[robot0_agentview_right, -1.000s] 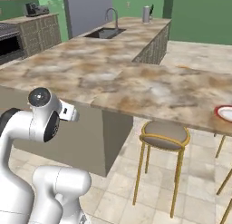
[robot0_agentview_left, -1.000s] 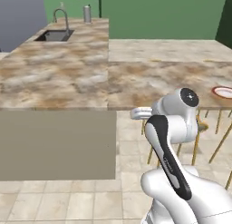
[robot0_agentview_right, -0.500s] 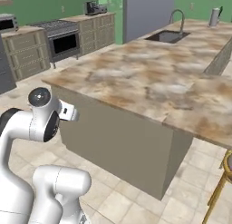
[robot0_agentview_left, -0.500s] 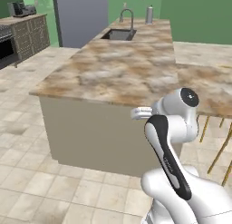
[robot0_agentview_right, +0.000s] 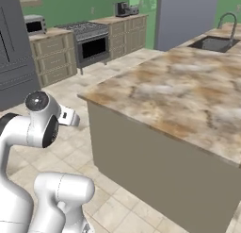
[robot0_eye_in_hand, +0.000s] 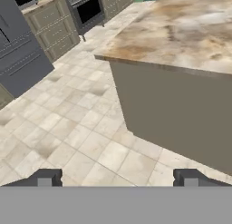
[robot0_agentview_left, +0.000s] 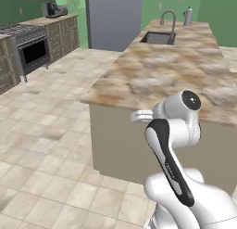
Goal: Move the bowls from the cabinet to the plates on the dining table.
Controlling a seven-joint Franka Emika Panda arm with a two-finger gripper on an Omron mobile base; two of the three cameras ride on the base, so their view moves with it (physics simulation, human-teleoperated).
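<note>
The hand [robot0_eye_in_hand: 118, 177] is spread wide and empty, aimed down at floor tiles just before the marbled island desk [robot0_eye_in_hand: 181, 32]. This looks like the drive towards the cabinet, so no bowls or plates to orient yet. Beyond the island stands the oven [robot0_agentview_right: 94, 48]; next, find the cabinet.
</note>
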